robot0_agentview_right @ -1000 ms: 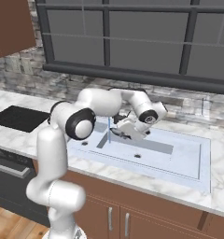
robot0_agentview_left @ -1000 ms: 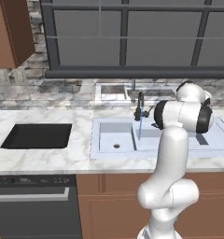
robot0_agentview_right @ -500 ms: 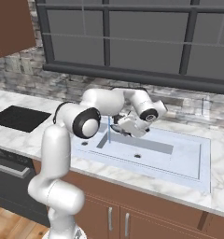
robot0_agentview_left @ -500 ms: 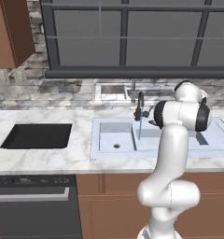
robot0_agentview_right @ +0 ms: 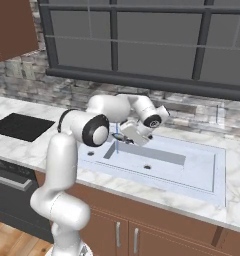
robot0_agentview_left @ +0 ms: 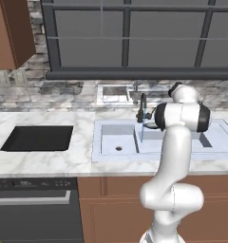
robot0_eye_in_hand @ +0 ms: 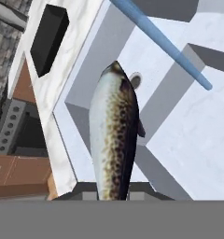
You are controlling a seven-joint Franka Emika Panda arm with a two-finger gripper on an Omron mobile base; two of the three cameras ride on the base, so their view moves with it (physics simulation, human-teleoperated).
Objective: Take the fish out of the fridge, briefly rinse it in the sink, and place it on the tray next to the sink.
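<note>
In the left base view, the claw is hidden behind the arm's big joint above the sink (robot0_agentview_left: 116, 142), but the fish's dark end sticks out to the left of it, by the water stream. The dark gooseneck tap (robot0_agentview_left: 142, 105) stands just beside the hidden hand, with a thin blue stream of water (robot0_agentview_left: 141, 133) falling from it into the sink. The black tray (robot0_agentview_left: 37, 137) lies flat on the marble worktop (robot0_agentview_left: 44, 163), well apart from the hand, beyond the sink's far end. Compared with the picture of a second ago, the elbow joint is seen slightly lower and closer to the tap.

In the right base view, the claw (robot0_agentview_right: 123, 136) hangs over the sink's larger basin, farther from the tray, beside the water stream. A small dark shape at its tip is taken to be the fish (robot0_agentview_right: 120, 136), too small for detail. Since the earlier picture the hand is shifted a little toward the tray end of the sink.

In the hand view, the fish (robot0_eye_in_hand: 114, 135) is seen clearly: a slim body with a dark, brown-speckled back and a pale silvery belly. It is clenched between the jaws at one end, and its long axis runs straight out along the claw's own line, the free end pointing away over the basin's drain. The water stream (robot0_eye_in_hand: 160, 42) passes beyond its tip, not touching it.
</note>
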